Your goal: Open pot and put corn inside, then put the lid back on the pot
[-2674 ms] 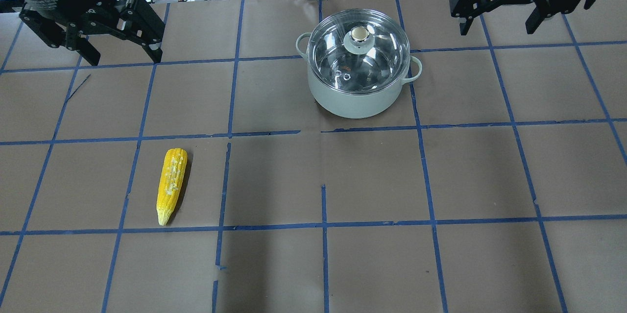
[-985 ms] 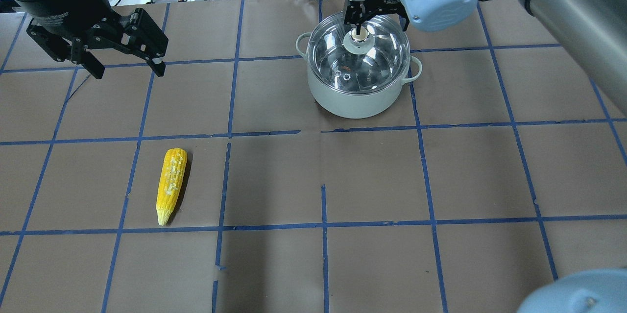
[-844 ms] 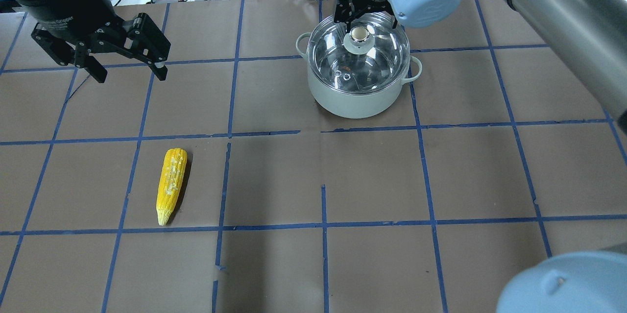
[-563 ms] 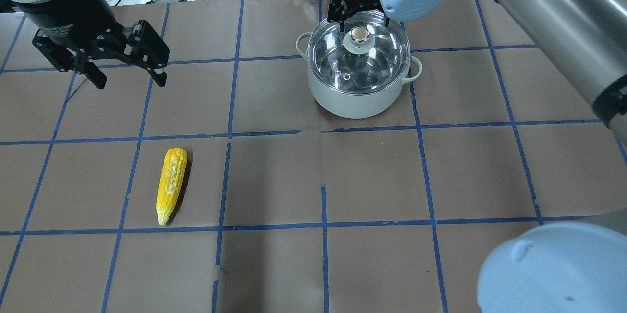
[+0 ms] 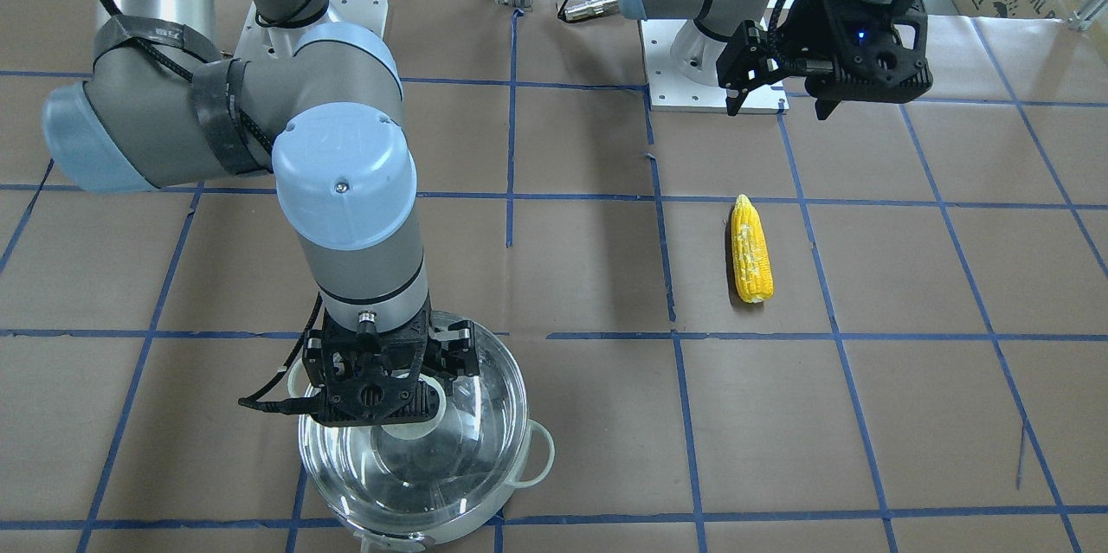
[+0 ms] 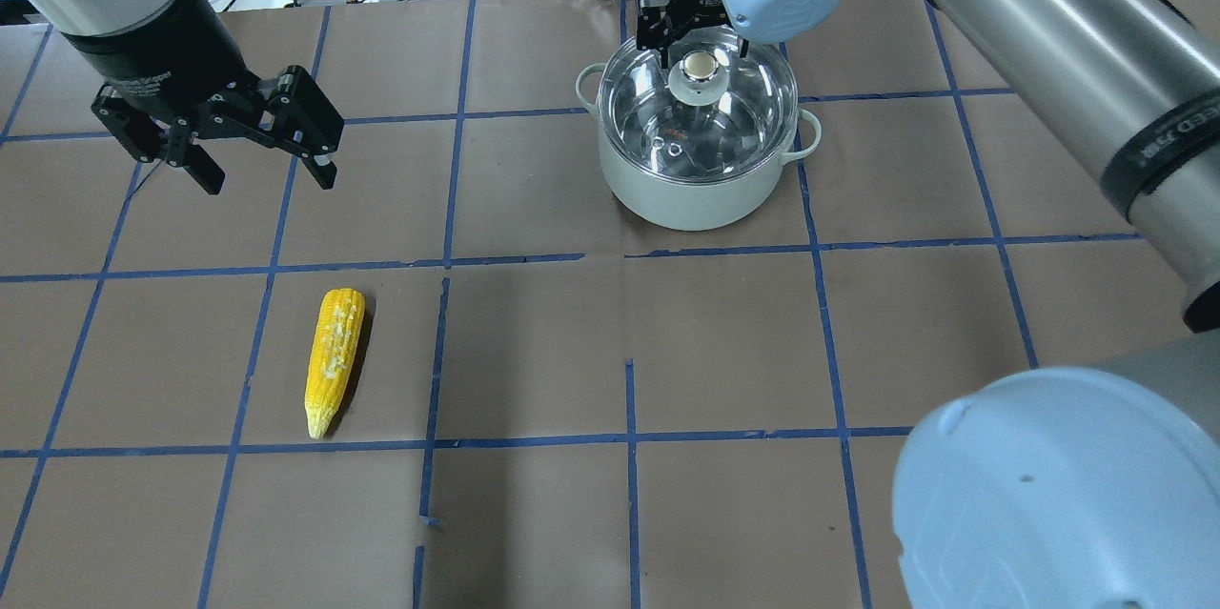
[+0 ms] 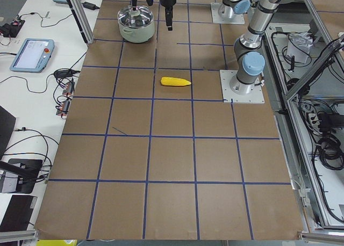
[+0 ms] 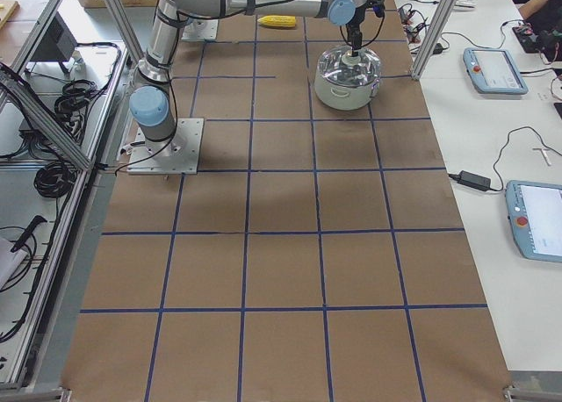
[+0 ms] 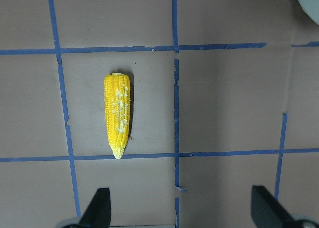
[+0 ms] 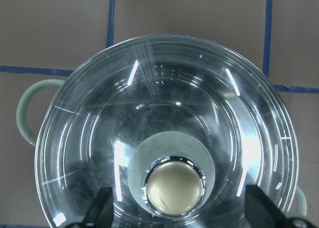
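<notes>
My right claw hangs released directly over the round, pale grey-green cooking pot. Its fingers are spread either side of the cream-topped metal knob on the round clear glass lid, which sits seated on the pot. How far above the glass they are, I cannot tell.

I judge the step in hand to be taking that knob. To do it well, I keep the knob centred between the fingers and sink until the pads are under its cap. Then I clench squarely and lift straight up, so the rim does not drag the pot.

The yellow, tapered corn cob lies on the brown worktop, well apart from the pot on my left and nearer my base. My left claw is also released and empty, in the air well to the pot's left.
</notes>
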Controlling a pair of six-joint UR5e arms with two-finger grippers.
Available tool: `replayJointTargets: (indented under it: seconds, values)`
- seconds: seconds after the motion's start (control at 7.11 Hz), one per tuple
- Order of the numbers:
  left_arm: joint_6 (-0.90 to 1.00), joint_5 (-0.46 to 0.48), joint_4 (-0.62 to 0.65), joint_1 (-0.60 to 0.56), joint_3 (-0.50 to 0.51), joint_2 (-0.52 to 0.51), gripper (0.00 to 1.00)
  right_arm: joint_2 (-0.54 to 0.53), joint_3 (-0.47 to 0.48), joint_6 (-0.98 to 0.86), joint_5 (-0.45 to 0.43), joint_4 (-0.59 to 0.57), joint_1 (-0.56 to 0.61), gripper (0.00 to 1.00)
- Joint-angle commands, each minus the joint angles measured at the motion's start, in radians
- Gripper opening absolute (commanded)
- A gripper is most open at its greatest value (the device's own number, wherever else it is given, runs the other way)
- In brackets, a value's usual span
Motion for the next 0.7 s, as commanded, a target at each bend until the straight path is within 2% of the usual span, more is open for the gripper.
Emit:
replayJointTargets:
  seconds: [0.0, 0.56]
  values:
    - [-0.003, 0.000, 0.002, 0.000, -0.005, 0.002, 1.00, 0.016, -0.002, -0.003, -0.002, -0.028, 0.000, 0.92]
    - [-0.006, 0.000, 0.000, 0.000, -0.006, -0.010, 1.00, 0.025, 0.016, -0.007, -0.002, -0.039, 0.001, 0.87]
